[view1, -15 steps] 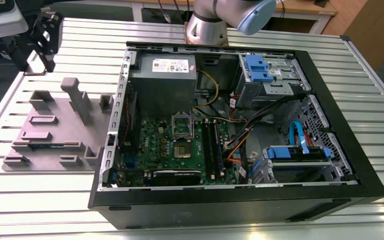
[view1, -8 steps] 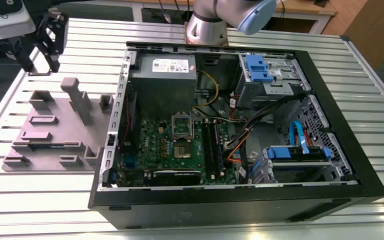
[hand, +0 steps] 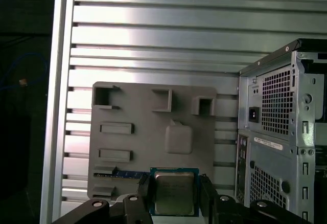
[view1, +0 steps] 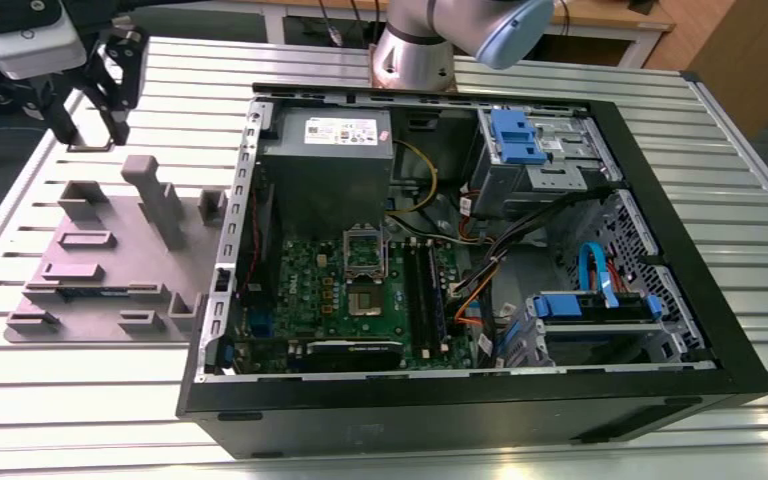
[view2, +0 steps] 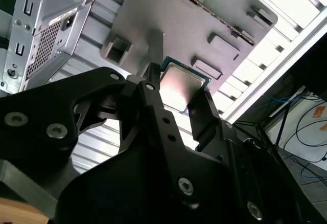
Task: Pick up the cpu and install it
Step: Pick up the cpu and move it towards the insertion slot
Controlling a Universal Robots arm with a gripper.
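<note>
The cpu (hand: 173, 192), a small square chip with a silvery top and green rim, sits between my gripper's two black fingers in both wrist views, also at cpu (view2: 182, 87). My gripper (hand: 174, 199) is shut on it, hanging above the grey parts fixture (hand: 153, 127). In the exterior view the gripper (view1: 88, 135) is at the far upper left, high over the fixture (view1: 104, 260). The open computer case holds the green motherboard (view1: 357, 295), and its cpu socket (view1: 361, 250) has its metal frame hinged up.
The black case (view1: 491, 400) fills the middle and the exterior view's right, with a grey power supply (view1: 324, 150), blue drive brackets (view1: 518, 135) and loose cables (view1: 491, 260). Upright posts (view1: 157, 200) rise from the fixture. The arm's base (view1: 418, 55) stands behind the case.
</note>
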